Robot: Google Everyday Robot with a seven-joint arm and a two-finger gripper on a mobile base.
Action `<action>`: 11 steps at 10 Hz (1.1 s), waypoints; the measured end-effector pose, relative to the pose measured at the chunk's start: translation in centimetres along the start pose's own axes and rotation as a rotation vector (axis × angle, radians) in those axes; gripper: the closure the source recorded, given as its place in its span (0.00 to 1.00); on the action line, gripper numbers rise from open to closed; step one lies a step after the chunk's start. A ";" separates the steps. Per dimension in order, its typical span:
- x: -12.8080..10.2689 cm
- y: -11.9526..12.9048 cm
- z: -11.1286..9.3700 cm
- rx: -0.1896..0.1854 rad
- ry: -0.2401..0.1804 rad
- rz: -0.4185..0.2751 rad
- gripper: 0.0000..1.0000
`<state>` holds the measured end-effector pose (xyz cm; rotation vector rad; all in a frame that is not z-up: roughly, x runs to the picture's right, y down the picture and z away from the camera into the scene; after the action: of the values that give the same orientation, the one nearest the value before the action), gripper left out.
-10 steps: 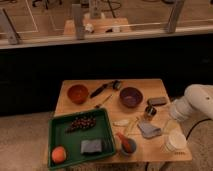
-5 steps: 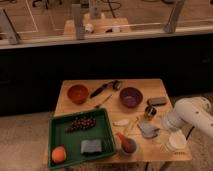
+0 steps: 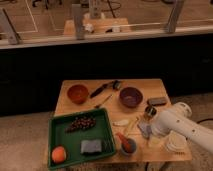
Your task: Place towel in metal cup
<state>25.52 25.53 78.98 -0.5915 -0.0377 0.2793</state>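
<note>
The robot's gripper (image 3: 153,129) hangs low over the grey cloth towel (image 3: 143,130) at the wooden table's (image 3: 100,108) right. Its hold I cannot tell. The small metal cup (image 3: 150,110) stands just beyond, perhaps touching. Pinch the towel's middle, then lift clear of the rim.

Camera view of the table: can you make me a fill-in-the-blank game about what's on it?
The grapes lie in the ____ tray.
The orange sits in that tray's front-left ____.
The bowl right of the brush is ____.
The gripper hangs over the towel, just in front of the ____ cup.
Missing words: green, corner, purple, metal.
</note>
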 end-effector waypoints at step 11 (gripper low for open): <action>0.9 -0.3 2.1 -0.072 0.012 0.052 1.00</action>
<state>26.24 26.72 80.87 -0.6660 -0.0208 0.3254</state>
